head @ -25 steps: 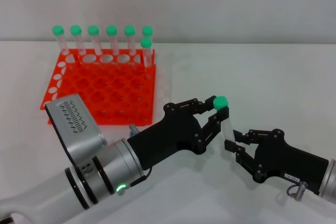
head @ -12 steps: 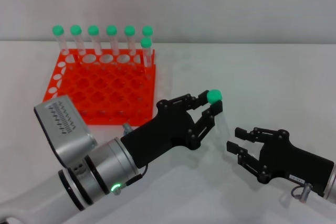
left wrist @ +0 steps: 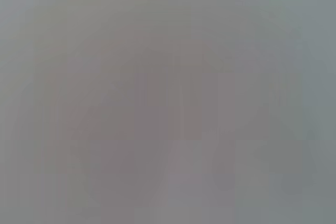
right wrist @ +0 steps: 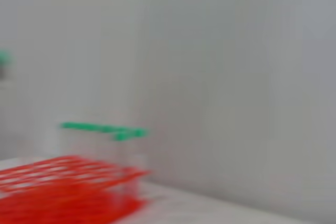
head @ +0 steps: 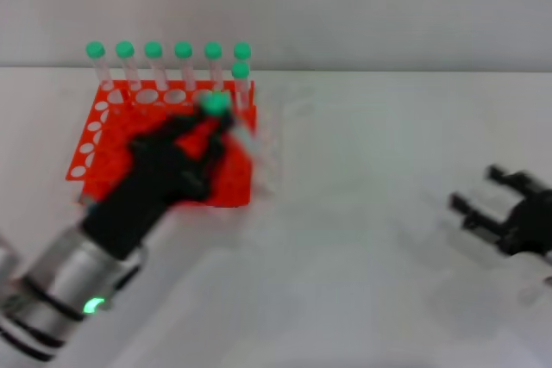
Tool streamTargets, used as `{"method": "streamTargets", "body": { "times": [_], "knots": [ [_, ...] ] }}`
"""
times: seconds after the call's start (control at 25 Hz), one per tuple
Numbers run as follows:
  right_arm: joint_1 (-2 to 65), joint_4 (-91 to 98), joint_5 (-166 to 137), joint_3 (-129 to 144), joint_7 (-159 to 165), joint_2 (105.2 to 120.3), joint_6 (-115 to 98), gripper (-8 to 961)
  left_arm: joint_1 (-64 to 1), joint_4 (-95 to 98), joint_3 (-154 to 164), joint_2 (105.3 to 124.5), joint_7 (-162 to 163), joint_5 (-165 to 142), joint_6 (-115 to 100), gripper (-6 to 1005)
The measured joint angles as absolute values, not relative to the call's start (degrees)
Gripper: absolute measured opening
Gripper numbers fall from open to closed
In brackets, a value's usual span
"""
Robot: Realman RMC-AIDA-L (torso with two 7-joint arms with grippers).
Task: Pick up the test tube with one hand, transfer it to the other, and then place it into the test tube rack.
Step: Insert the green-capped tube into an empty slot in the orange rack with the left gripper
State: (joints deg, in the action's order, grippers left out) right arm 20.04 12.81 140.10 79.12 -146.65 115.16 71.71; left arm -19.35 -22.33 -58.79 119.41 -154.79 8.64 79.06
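Observation:
My left gripper (head: 217, 129), a black hand on a silver-white arm with a green light, is above the front right part of the orange-red test tube rack (head: 108, 140). It is shut on the test tube (head: 216, 105), whose green cap sticks up above the fingers. My right gripper (head: 483, 200), a black hand, is near the right edge of the table, open and empty, far from the tube. The rack also shows in the right wrist view (right wrist: 63, 182). The left wrist view shows only grey.
Several green-capped tubes (head: 168, 62) stand in the rack's back row, and one more (head: 241, 84) stands at its right end. They show as a green line in the right wrist view (right wrist: 102, 128). A white table (head: 362, 152) lies between the two hands.
My left gripper has carried the tube left and back, from the table's middle to over the rack. My right gripper has let go of the tube and drawn back to the right.

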Motion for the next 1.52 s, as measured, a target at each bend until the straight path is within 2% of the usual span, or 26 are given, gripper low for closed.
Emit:
{"method": "streamTargets", "body": {
  "times": [0.2, 0.36, 0.8, 1.52],
  "knots": [
    [18.60, 11.96, 140.15, 66.92, -149.94, 115.54, 71.61, 713, -18.29, -20.00, -68.56, 119.47, -155.24, 8.70, 82.23, 259],
    [18.52, 11.95, 140.17, 62.96, -150.33, 115.60, 71.61, 767, -20.89, -19.43, -73.38, 119.38, -155.61, 8.70, 79.00, 259],
    [19.37, 11.34, 140.30, 58.63, -151.80, 115.84, 72.23, 773, -32.25, -18.19, -77.14, 119.18, -155.06, 8.71, 60.30, 260],
    [20.68, 11.21, 140.09, 59.09, -151.79, 115.84, 72.05, 770, -37.91, -17.41, -77.94, 119.08, -158.74, 8.21, 48.14, 257]
  ]
}}
